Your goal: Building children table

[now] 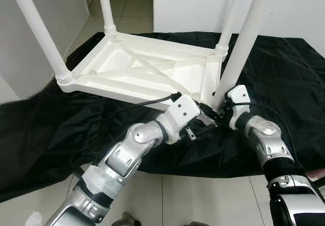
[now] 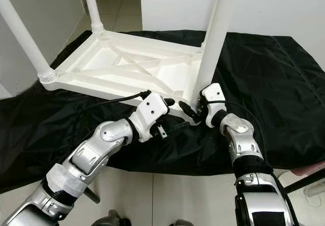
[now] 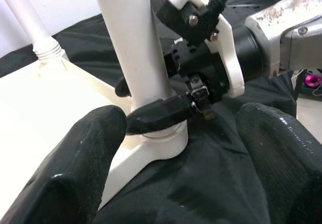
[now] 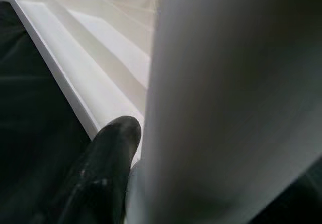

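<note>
Looking down from the head cam, I've got the black cloth [image 1: 61, 129] as the biggest thing here, a crinkly, slightly shiny sheet spread over a table top above the pale tiled floor [image 1: 198, 195]. On it lies the white plastic table [image 1: 147, 71], flipped upside down, so its ribbed underside faces up with a diagonal cross-brace moulded in. Its long axis runs roughly from left to right, and its legs point straight up out of ringed sockets at the corners.

The leg nearest me [image 1: 238, 53] is the one I'm working on: a smooth round white tube, standing upright in the near right corner socket. My right gripper [image 2: 195, 110] is right at its base. In the left wrist cam I can see one black finger [image 3: 161, 114] wrapped across the front of the leg just above the collar, and the right wrist cam shows a finger pressed against the tube, so I'd call it clamped on that leg.

My left gripper [image 3: 173, 153] sits just beside the same corner, on the cloth side, pointing at the socket. Its two chunky, matte black fingers are spread wide apart with nothing between them; leg and socket lie ahead of the tips, not inside.
</note>
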You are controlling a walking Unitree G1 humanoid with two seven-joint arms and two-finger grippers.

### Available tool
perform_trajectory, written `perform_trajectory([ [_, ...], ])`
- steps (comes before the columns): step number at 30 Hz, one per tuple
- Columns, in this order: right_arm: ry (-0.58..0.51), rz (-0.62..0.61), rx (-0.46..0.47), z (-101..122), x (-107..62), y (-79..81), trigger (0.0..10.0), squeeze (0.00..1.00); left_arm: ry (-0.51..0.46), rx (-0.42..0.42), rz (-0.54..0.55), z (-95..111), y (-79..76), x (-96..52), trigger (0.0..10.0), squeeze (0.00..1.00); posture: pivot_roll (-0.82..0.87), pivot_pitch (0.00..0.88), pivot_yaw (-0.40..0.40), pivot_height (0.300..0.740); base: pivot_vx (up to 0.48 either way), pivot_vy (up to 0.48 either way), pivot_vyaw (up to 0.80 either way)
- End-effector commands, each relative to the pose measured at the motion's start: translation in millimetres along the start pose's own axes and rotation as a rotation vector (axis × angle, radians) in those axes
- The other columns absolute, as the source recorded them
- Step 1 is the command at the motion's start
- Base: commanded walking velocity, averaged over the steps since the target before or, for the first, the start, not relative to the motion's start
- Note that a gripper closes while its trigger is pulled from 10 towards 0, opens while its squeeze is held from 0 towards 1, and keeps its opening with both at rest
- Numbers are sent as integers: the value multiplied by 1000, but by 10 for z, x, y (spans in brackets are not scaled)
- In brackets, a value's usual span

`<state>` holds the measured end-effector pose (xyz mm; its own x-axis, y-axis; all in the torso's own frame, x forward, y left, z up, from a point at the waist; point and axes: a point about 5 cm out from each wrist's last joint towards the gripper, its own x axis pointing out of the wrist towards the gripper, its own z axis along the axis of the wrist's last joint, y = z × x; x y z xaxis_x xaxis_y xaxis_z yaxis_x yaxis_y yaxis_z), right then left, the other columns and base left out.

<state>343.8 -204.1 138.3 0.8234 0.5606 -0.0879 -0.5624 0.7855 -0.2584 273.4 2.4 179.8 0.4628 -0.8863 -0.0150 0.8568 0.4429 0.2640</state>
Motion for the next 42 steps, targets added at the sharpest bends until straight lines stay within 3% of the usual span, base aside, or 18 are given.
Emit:
perform_trajectory([
  [1,20,20,8,-46,-1,1,0,0,20,6,-38,-27,0,-3,10000,0,-54,0,34,740,0,0,0],
  [10,27,32,55,-130,-21,31,0,0,19,3,-38,-26,-1,-4,10000,0,-53,0,35,740,0,0,0],
  [11,22,20,62,-140,-21,25,10000,0,19,2,-38,-27,-1,-4,10000,0,-54,0,32,740,0,0,0],
  [17,-8,-22,114,-138,-12,18,10000,0,20,-1,-38,-33,-4,-7,10000,0,-55,0,27,740,0,0,0],
  [18,-16,-75,136,-126,8,27,10000,0,20,-2,-38,-38,-13,-11,10000,0,-51,0,20,740,0,0,0],
  [24,11,-143,142,-135,31,25,10000,0,21,-2,-38,-46,-17,-22,10000,0,-49,0,15,740,0,0,0],
  [29,27,-333,221,-121,96,255,10000,0,34,-7,-33,-80,-38,-72,10000,0,-38,0,10,740,0,0,0],
  [32,33,-347,234,-129,98,270,10000,0,35,-7,-34,-82,-40,-77,10000,0,-38,0,10,740,0,0,0],
  [35,49,-507,256,-136,73,417,10000,0,42,-10,-36,-97,-43,-93,10000,0,-39,0,14,740,0,0,0],
  [40,53,-615,265,-117,43,495,10000,0,44,-8,-37,-101,-41,-96,10000,0,-39,0,14,740,0,0,0],
  [41,59,-723,309,-73,10,613,10000,0,43,1,-35,-94,-24,-91,10000,0,-39,0,14,740,0,0,0],
  [42,59,-723,309,-73,10,613,10000,0,43,1,-35,-94,-24,-91,10000,0,-39,0,14,740,0,0,0],
])
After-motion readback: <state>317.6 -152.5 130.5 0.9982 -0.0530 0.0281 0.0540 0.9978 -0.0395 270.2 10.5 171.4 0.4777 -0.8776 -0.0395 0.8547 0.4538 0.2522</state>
